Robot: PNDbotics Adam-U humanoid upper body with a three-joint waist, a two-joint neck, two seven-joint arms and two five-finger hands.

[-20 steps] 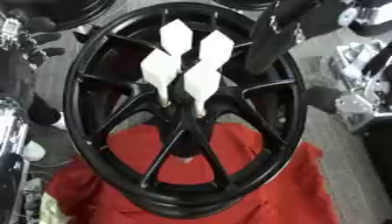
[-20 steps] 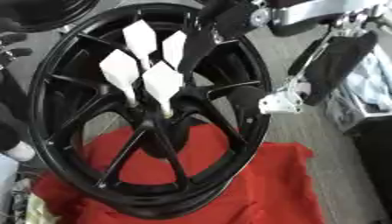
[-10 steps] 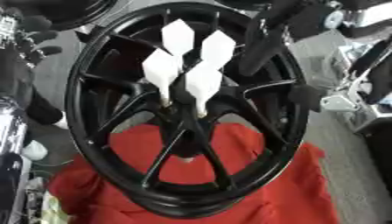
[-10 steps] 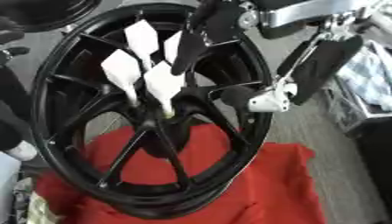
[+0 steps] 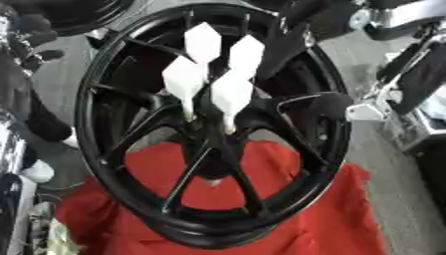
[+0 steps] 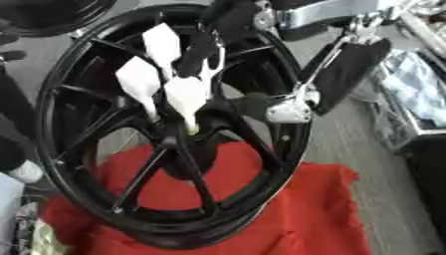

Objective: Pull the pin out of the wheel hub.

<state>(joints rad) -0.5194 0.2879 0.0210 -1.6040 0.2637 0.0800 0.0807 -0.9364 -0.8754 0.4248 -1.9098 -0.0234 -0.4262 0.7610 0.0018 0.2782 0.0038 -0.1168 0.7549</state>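
Observation:
A black spoked wheel hub (image 5: 113, 164) stands tilted on a red cloth (image 5: 305, 214). Several white pins with chunky cube-shaped heads stick out of its centre; the front one (image 5: 230, 94) is lowest and another (image 5: 247, 52) is at the upper right. My right hand (image 6: 202, 47), black, comes in from the top right. It hangs in front of the upper-right pin and hides part of it in the right eye view. In the left eye view it sits just right of that pin. A dark arm-like shape (image 5: 31, 107), perhaps my left arm, is beside the rim's left side.
A black plate (image 6: 348, 69) with a silver bracket (image 6: 292, 110) hangs off my right arm close to the rim's right side. Another black wheel (image 5: 78, 12) lies at the top left. Clutter stands along the right edge (image 6: 418, 94), and a white object (image 5: 37, 172) lies at the left.
My right arm has swung left, so the hand now lies over the upper-right pin in the right eye view. Its plate and bracket have come up to the rim. The pins stay in place.

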